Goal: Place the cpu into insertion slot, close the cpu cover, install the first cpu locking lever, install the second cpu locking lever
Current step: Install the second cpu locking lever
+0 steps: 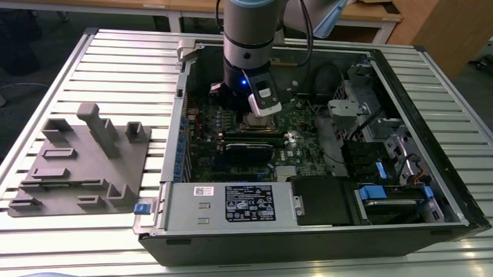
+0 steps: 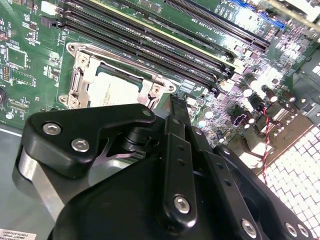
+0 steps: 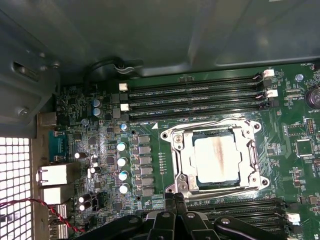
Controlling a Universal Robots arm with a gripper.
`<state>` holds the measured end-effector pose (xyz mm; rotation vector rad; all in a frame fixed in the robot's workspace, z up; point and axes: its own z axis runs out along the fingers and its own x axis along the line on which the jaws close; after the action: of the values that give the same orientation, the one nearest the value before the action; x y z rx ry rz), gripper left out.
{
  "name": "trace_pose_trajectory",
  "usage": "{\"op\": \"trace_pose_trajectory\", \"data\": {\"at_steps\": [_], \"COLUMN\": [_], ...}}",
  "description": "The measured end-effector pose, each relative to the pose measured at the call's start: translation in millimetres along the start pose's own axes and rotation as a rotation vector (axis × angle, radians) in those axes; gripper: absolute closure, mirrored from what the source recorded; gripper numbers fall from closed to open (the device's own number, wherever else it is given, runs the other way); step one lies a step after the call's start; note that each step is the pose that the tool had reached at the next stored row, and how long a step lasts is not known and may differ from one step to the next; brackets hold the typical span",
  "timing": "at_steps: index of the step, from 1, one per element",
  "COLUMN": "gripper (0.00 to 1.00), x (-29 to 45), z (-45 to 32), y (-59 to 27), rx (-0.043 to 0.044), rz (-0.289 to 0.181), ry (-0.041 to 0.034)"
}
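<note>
The cpu (image 3: 216,159), a silver-grey square with a brownish smear on top, lies in the insertion slot on the green board. The cpu cover (image 3: 176,162), a silver metal frame, lies flat around it, and thin wire levers run along the frame's edges. Whether they are hooked I cannot tell. My gripper (image 3: 176,197) hovers just beside one edge of the frame, black fingers pressed together with nothing between them. In the second wrist view the gripper (image 2: 175,102) points at the frame's corner by the cpu (image 2: 112,90). In the exterior view the arm (image 1: 246,57) stands over the cpu (image 1: 256,120).
Long black memory slots (image 3: 195,97) flank the socket on two sides. The open computer case (image 1: 308,228) walls in the board, with a drive cage and blue tabs (image 1: 371,193) on the exterior view's right. A grey fixture (image 1: 77,161) sits on the slatted table at the left.
</note>
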<state>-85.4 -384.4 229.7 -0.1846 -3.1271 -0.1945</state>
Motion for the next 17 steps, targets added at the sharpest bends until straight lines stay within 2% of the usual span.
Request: {"op": "trace_pose_trajectory", "data": {"at_steps": [9, 17], "gripper": [0.89, 0.89], "x": [-4.0, -12.4], "z": [0.2, 0.8], "y": [2.1, 6.3], "rx": [0.0005, 0.0043], "rz": [0.000, 0.000], "ry": [-0.0001, -0.0005]}}
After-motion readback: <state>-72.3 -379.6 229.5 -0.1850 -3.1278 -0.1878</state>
